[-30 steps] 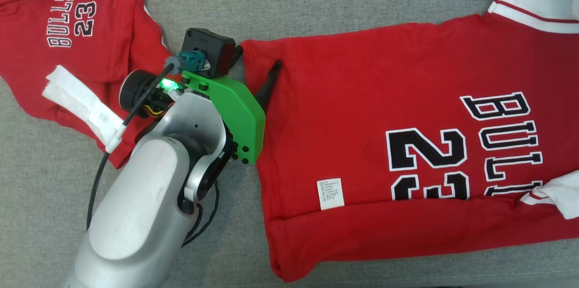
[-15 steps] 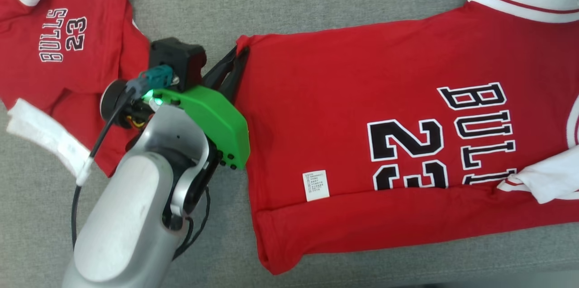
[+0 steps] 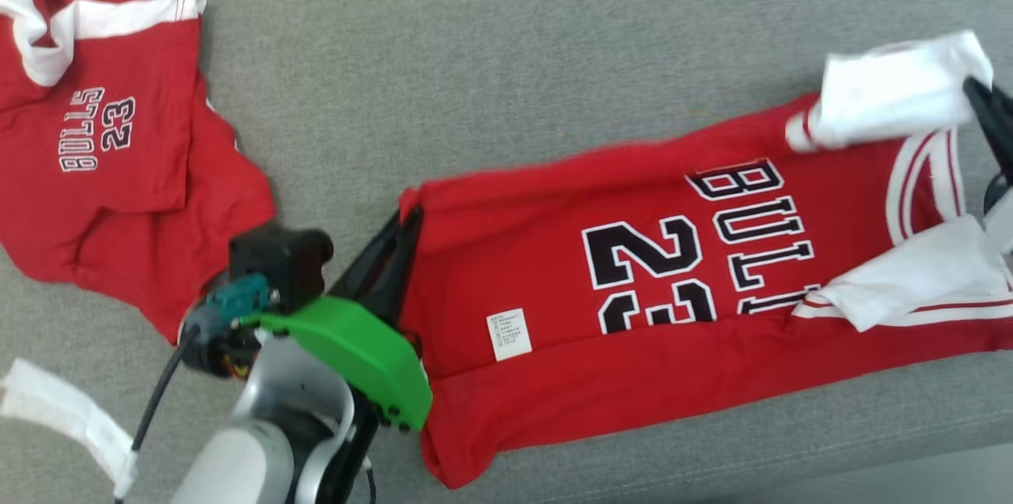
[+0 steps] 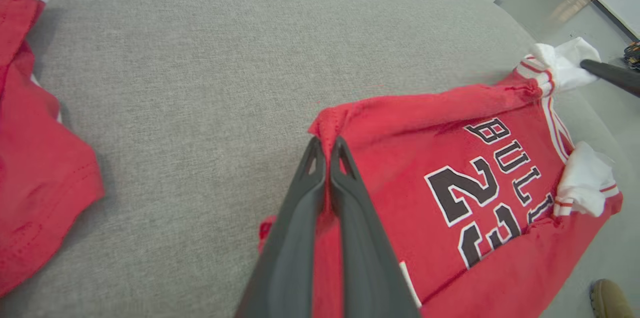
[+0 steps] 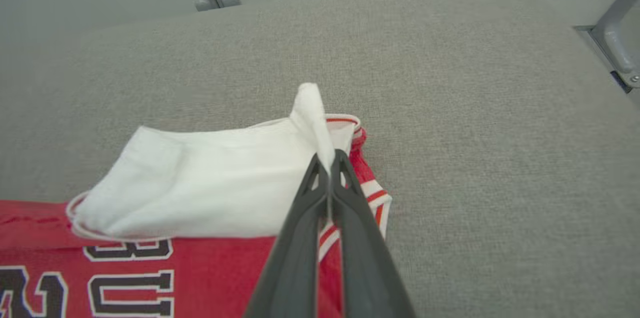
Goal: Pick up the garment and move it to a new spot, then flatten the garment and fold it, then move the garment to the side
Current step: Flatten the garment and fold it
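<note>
Left gripper (image 3: 405, 213) (image 4: 327, 144): the two dark fingers are pressed together with no gap, pinching the far hem corner of the large red short-sleeved jersey with black "BULLS 23" lettering (image 3: 554, 267) (image 4: 400, 173); red cloth bunches right at the tips. Right gripper (image 5: 330, 158) (image 3: 977, 89): fingers likewise fully closed, clamped on the edge of the jersey's white far sleeve (image 3: 894, 89) (image 5: 200, 193), beside the red-and-white striped trim. So both claws are closed, one at each end of the same far edge. The jersey sits on the right half of the grey woven fabric surface (image 3: 514, 53), lettering up, hem end toward the left arm, sleeve end at the right; the near edge is folded over and lies close to the front edge of the surface. The pinched corners are clear of the fabric. Count: 2 red jerseys, the held one plus a smaller crumpled red "BULLS 23" jersey with white trim (image 3: 134, 195) (image 4: 30, 183) well apart at far left, untouched; 2 white sleeves on the held one, the second near sleeve (image 3: 910, 282) (image 4: 582, 183) lying on the red body; 1 small white printed care label (image 3: 509, 334) on the held jersey near the hem; 1 white strip (image 3: 63, 417) at lower left attached to the left arm's cable
</note>
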Robot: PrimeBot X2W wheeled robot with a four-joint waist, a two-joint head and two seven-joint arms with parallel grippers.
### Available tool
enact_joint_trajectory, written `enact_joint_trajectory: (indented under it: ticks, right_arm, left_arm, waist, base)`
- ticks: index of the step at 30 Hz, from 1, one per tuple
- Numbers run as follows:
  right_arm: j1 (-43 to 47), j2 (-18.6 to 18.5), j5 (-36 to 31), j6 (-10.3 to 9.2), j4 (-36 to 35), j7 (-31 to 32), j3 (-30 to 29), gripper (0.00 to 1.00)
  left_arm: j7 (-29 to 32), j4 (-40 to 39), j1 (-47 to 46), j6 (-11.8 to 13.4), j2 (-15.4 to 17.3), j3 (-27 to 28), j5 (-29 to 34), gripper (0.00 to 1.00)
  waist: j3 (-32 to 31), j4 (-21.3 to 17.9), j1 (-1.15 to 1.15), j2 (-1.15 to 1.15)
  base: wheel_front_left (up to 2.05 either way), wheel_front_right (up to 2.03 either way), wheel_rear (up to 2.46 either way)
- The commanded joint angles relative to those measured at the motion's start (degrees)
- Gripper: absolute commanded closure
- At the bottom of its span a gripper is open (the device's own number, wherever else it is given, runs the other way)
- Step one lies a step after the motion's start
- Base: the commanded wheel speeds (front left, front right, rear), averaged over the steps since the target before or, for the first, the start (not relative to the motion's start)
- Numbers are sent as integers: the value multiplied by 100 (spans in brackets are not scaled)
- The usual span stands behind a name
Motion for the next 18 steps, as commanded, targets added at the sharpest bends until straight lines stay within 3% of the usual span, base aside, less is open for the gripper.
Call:
enact_joint_trajectory:
  ticks: [1, 11, 12, 13, 14, 15, 18]
  right_arm:
    - [285, 57, -10, -9, -127, -27, -112, 100]
    - [1361, 667, -262, -8, -764, 291, -681, 100]
    - [1386, 724, -312, -8, -774, 337, -689, 100]
    - [1405, 777, -382, -8, -813, 379, -643, 65]
    - [1427, 824, -414, -7, -827, 442, -600, 7]
    - [1452, 856, -482, -8, -796, 498, -594, 0]
    - [1458, 828, -715, -8, -715, 638, -645, 0]
  left_arm:
    - [-55, -78, 211, 63, 40, 24, -41, 100]
    - [-51, -82, 778, 228, 123, 0, -84, 100]
    - [-57, -59, 782, 264, 136, 12, -54, 91]
    - [-32, -4, 806, 270, 164, 6, -34, 40]
    - [4, 50, 835, 284, 196, -10, -15, 2]
    - [-6, 92, 867, 298, 258, -15, 65, 0]
    - [-136, 167, 1028, 370, 365, -27, 259, 0]
  waist:
    - [-292, -258, 0, 0]
    - [-434, -421, 0, 0]
    - [-426, -431, 0, 0]
    - [-418, -444, 0, 0]
    - [-414, -455, 0, 0]
    - [-411, -469, 0, 0]
    - [-408, -489, 0, 0]
  base:
    - [0, 0, 0]
    - [0, 0, 0]
    - [0, 0, 0]
    - [0, 0, 0]
    - [0, 0, 0]
    - [0, 0, 0]
    - [0, 0, 0]
